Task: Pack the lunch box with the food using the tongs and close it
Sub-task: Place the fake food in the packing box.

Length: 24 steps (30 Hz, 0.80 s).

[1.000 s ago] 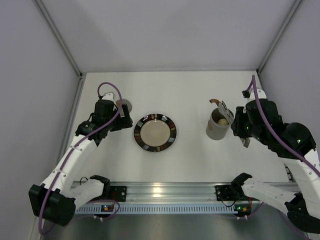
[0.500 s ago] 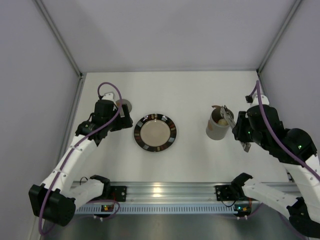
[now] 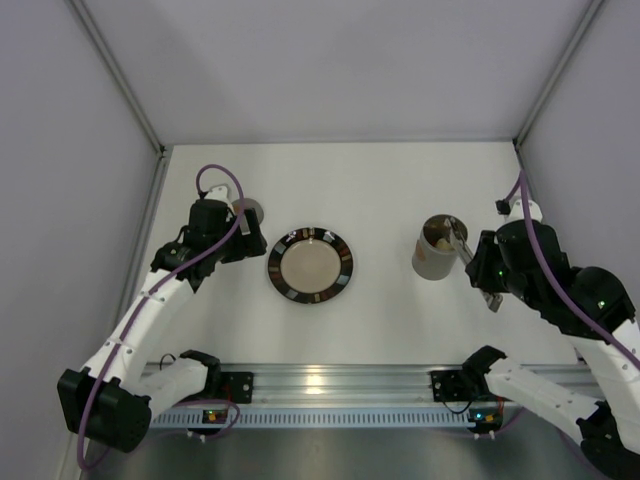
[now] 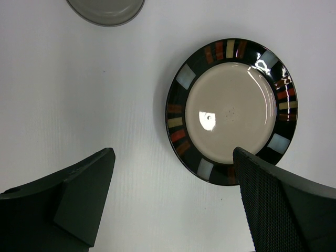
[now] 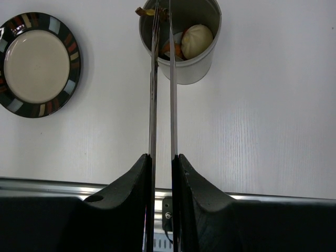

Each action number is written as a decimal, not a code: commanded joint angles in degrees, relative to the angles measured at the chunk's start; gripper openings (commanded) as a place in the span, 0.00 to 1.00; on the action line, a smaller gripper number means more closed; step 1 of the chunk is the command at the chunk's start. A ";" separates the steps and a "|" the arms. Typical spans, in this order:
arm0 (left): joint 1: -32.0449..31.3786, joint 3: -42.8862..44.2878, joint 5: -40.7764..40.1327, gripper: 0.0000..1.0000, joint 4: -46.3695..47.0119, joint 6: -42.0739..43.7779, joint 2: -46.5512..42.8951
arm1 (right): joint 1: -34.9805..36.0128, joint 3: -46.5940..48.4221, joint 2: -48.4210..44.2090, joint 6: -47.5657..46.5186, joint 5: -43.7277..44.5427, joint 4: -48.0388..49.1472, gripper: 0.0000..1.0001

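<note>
The grey lunch box (image 3: 432,262) stands open right of the middle, and its wall (image 5: 184,71) shows in the right wrist view. Inside lie a cream-white round piece of food (image 5: 197,41) and an orange piece (image 5: 172,50). My right gripper (image 3: 479,263) (image 5: 161,157) is shut on the tongs (image 5: 153,84), whose two arms run to the box's rim. A small brown piece (image 5: 145,11) sits at their tips over the rim. The round grey lid (image 3: 249,211) (image 4: 105,9) lies on the table at the left. Beside it, my left gripper (image 3: 247,240) (image 4: 172,155) hangs open and holds nothing.
A dark-rimmed plate (image 3: 343,262) (image 4: 176,123) (image 5: 71,47) with coloured patches lies bare between the arms. Grey walls close in the table at the back and both sides. A metal rail (image 3: 320,385) runs along the near edge.
My right arm has drawn back toward the near edge, bringing the tongs' tips and the brown piece from beyond the lunch box to its rim. The left arm has not moved.
</note>
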 commanded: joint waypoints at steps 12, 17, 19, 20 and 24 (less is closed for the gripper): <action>0.27 -0.41 0.61 0.99 3.31 0.32 0.22 | -0.82 -0.35 -1.35 1.39 0.85 -9.62 0.22; 0.27 -0.49 0.61 0.99 3.31 0.41 0.22 | -0.82 -0.43 -1.35 1.39 0.76 -9.71 0.24; 0.27 -0.49 0.61 0.99 3.31 0.41 0.22 | -0.82 -0.35 -1.44 1.39 0.76 -9.62 0.27; 0.27 -0.49 0.61 0.99 3.31 0.41 0.22 | -0.64 -0.35 -1.44 1.48 0.85 -9.62 0.27; 0.27 -0.49 0.61 0.99 3.31 0.41 0.13 | -0.73 -0.26 -1.35 1.30 0.76 -9.62 0.32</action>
